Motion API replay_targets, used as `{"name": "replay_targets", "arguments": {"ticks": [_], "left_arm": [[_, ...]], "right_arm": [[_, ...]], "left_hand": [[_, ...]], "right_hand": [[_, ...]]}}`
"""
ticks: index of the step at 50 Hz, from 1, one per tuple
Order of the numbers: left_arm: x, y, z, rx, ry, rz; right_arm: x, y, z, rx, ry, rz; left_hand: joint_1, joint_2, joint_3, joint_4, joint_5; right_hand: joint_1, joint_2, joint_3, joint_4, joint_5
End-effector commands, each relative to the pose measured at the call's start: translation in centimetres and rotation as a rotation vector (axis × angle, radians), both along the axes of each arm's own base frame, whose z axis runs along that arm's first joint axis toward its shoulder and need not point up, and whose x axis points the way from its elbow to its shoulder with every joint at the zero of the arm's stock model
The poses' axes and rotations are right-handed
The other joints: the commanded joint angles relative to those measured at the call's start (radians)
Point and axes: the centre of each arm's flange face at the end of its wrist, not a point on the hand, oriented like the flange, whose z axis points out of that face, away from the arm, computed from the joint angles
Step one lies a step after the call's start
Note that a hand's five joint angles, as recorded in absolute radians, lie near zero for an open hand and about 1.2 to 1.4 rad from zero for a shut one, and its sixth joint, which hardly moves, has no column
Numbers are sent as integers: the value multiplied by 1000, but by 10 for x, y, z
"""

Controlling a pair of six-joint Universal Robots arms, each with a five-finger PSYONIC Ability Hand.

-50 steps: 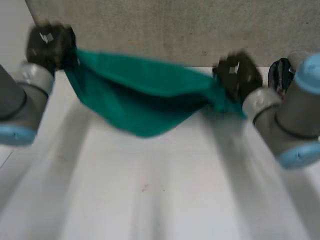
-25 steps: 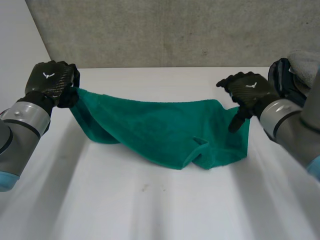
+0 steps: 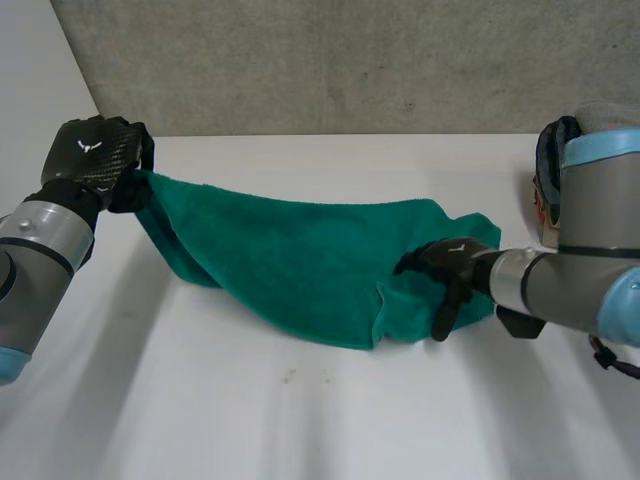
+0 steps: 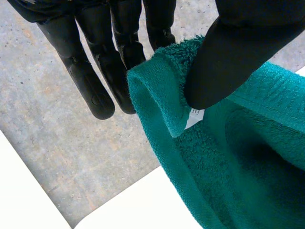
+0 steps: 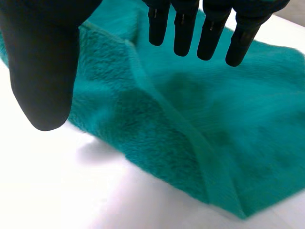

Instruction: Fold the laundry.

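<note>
A green towel [image 3: 300, 250] lies stretched across the white table [image 3: 300, 420], its right end folded over on itself. My left hand [image 3: 95, 160] holds the towel's far left corner raised off the table. In the left wrist view the thumb [image 4: 238, 52] pinches that corner of the towel [image 4: 162, 95] against the fingers, beside a small white label. My right hand [image 3: 455, 265] is open and hovers over the towel's near right end. In the right wrist view its fingers [image 5: 186, 28] are straight above the towel [image 5: 200, 119], the thumb spread apart, with nothing held.
A heap of dark and grey clothes [image 3: 553, 160] sits at the table's right edge behind my right arm. A grey wall [image 3: 350, 60] runs along the far side. Bare table stretches in front of the towel.
My right hand has let go of the towel's right corner, opened, and moved nearer over the towel's right end. The towel has dropped onto the table. My left hand keeps its grip.
</note>
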Motion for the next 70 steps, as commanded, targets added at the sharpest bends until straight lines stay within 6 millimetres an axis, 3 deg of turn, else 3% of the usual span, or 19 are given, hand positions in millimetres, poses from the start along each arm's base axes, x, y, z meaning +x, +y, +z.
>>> {"name": "replay_targets", "arguments": {"ticks": [1, 2, 6, 7, 10, 14, 19, 26, 31, 36, 41, 44, 47, 51, 53, 55, 59, 64, 70], "left_arm": [[0, 0, -1, 2, -1, 1], [1, -1, -1, 2, 0, 3], [4, -3, 0, 0, -1, 15], [5, -3, 0, 0, -1, 16], [9, -6, 7, -18, 2, 32], [18, -4, 31, -78, 13, 58], [32, 0, 57, -130, 16, 87], [37, 12, 65, -58, -7, 39], [37, 22, 53, 83, -24, 28], [37, 16, 11, 298, -52, 25], [27, -4, -28, 374, -194, -12], [7, -27, -38, 334, -282, -54], [-5, -45, -27, 261, -283, -42], [-17, -89, 17, 14, -217, 18], [-22, -109, 54, -187, -143, 34], [-22, -119, 90, -366, -51, 44], [-17, -126, 125, -555, 85, 44], [-17, -124, 115, -519, 117, 43], [-14, -115, 63, -337, 82, 44]], "right_arm": [[25, 15, -14, -56, 15, 99], [27, 15, -14, -64, 14, 105], [32, 12, -9, -119, -6, 105], [33, 9, -4, -154, -16, 102], [29, 4, 11, -217, -22, 75], [21, 6, 57, -339, -33, 25], [-15, 9, 115, -522, 100, -34], [-51, 38, 161, -631, 339, -74], [-62, 56, 160, -590, 436, -80], [-62, 59, 139, -525, 471, -48], [-46, 29, 91, -406, 495, -4], [-39, 8, 84, -440, 478, -29], [-31, -25, 94, -570, 410, -133], [-20, -65, 131, -824, 254, -287], [-14, -81, 161, -1009, 138, -351], [-12, -87, 177, -1122, 62, -380], [-10, -86, 209, -1346, -98, -429], [-8, -80, 206, -1379, -163, -427], [-11, -77, 161, -1235, -93, -401]], "left_hand": [[257, 197, 203, 195, 244], [257, 197, 203, 195, 244], [257, 197, 203, 195, 244], [257, 197, 203, 195, 244], [257, 197, 203, 195, 244], [257, 197, 203, 195, 244], [257, 197, 203, 195, 244], [257, 197, 203, 195, 244], [257, 197, 203, 195, 244], [257, 197, 203, 195, 244], [257, 197, 203, 195, 244], [257, 197, 203, 195, 244], [257, 197, 203, 195, 244], [257, 197, 203, 195, 244], [257, 197, 203, 195, 244], [257, 197, 203, 195, 244], [257, 197, 203, 195, 244], [257, 197, 203, 195, 244], [257, 197, 203, 195, 244]], "right_hand": [[93, 89, 85, 85, 72], [113, 109, 106, 105, 93], [1024, 1020, 1016, 1016, 1003], [1087, 1082, 1079, 1078, 1066], [1087, 1083, 1080, 1079, 1066], [1087, 1083, 1080, 1079, 1066], [1087, 1083, 1080, 1079, 1066], [1087, 1083, 1080, 1079, 1066], [1087, 1083, 1080, 1079, 1066], [1087, 1083, 1080, 1079, 1066], [1087, 1083, 1080, 1079, 1066], [1087, 1083, 1080, 1079, 1066], [1087, 1083, 1080, 1079, 1066], [1087, 1083, 1080, 1079, 1066], [1087, 1083, 1080, 1079, 1066], [1087, 1083, 1080, 1079, 1066], [1087, 1083, 1080, 1079, 1066], [1087, 1083, 1080, 1079, 1066], [1087, 1083, 1080, 1079, 1066]]}}
